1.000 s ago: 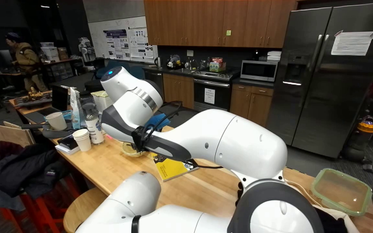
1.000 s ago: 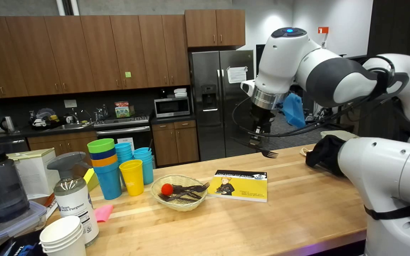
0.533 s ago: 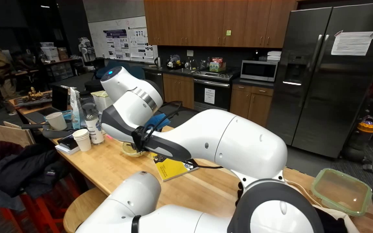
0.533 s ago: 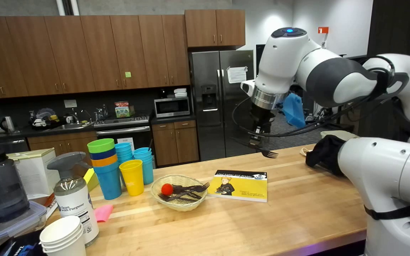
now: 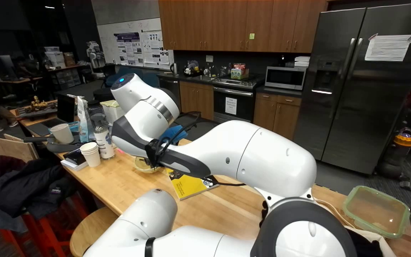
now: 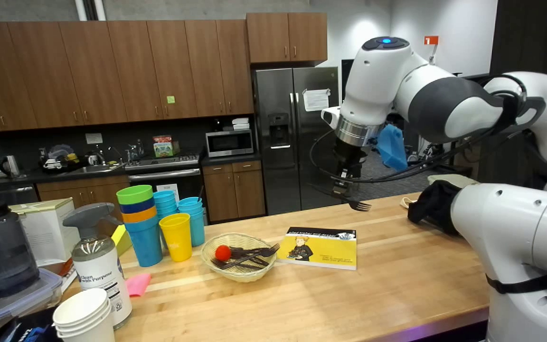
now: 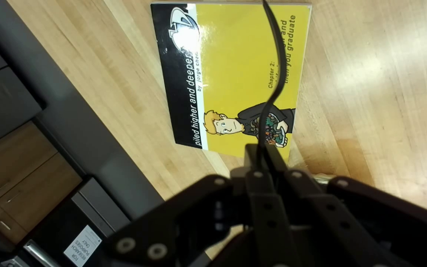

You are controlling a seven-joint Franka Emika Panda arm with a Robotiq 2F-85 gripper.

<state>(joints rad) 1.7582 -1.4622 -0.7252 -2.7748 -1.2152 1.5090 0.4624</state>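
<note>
Above the tabletop, your fingers are pinched together, gripping a dark fork clear of the yellow book.

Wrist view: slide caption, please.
End effector gripping a dark fork, seen against a yellow book on a wooden table.

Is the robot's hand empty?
No: in an exterior view, the gripper is shut on a dark fork that juts out to one side.
</note>
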